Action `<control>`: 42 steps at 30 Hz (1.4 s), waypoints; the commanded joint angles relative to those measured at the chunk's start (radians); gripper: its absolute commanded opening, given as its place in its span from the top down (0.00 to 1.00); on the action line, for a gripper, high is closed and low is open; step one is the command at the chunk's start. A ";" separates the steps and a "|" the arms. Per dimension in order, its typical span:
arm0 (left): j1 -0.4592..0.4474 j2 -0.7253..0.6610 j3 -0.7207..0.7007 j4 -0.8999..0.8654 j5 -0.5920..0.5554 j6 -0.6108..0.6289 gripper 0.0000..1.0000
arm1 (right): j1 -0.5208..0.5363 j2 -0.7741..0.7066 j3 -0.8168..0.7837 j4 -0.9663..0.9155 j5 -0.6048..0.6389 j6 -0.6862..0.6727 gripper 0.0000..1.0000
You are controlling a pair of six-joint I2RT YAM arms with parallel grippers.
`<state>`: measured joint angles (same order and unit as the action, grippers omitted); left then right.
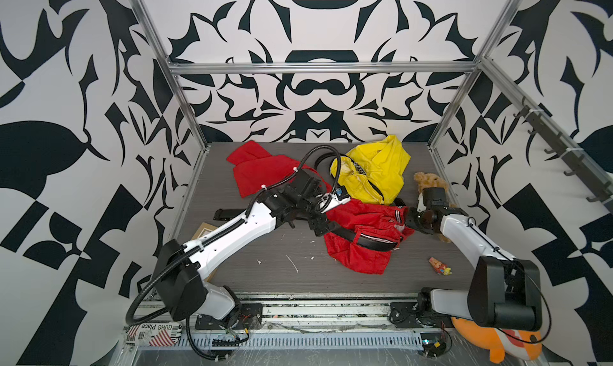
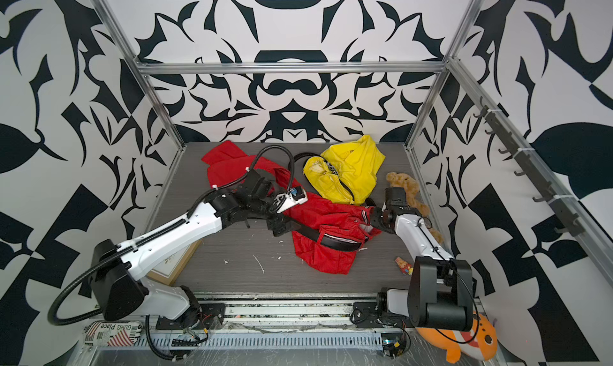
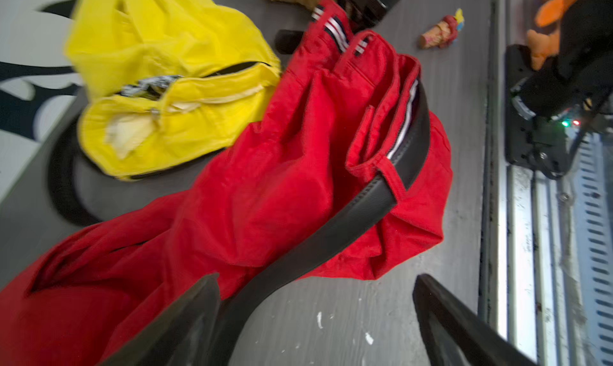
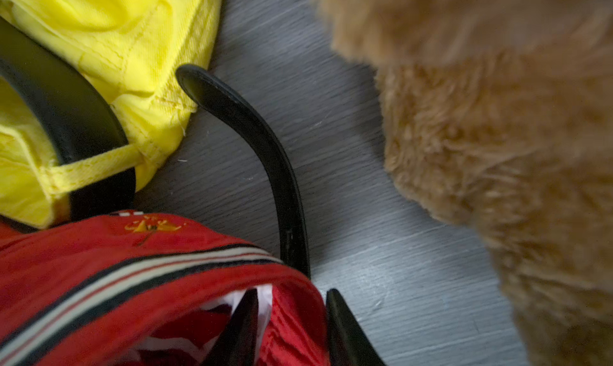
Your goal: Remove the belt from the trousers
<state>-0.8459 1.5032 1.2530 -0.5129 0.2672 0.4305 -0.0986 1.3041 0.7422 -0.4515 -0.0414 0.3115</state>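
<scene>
Red trousers [image 1: 356,261] pinned; belt [image 1: 373,242] loose between open fingers.
The trousers lie crumpled mid-table, with the belt threaded through their waist loops. The right gripper [image 4: 292,293] is clenched on the waistband, probably to anchor the cloth against a pull. The left gripper [image 3: 316,281] stands wide open around the free stretch of belt and grasps nothing, likely to take a new hold.

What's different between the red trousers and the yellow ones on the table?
The red trousers lie spread across the middle; the yellow trousers sit bunched near the back wall. The right gripper pinches the red trousers' waistband, while no gripper holds the yellow trousers. Both are belted: the red trousers' belt, the yellow trousers' belt.
</scene>
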 commanded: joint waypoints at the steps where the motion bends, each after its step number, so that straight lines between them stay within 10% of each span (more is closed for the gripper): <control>1: -0.021 0.071 0.017 0.015 0.102 -0.003 0.10 | 0.000 -0.011 0.000 0.008 -0.017 -0.006 0.63; 11: -0.036 0.227 0.050 0.110 0.135 0.014 0.14 | 0.001 -0.013 -0.001 0.012 -0.027 -0.014 0.62; 30: -0.099 0.330 0.012 0.137 0.136 -0.017 0.57 | 0.002 -0.016 -0.007 0.020 -0.045 -0.011 0.62; 42: -0.139 0.359 -0.024 0.120 -0.003 0.021 0.54 | 0.002 -0.031 -0.003 0.011 -0.047 -0.010 0.62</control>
<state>-0.9783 1.8370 1.2495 -0.3328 0.3176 0.4236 -0.0986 1.3022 0.7364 -0.4435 -0.0750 0.3096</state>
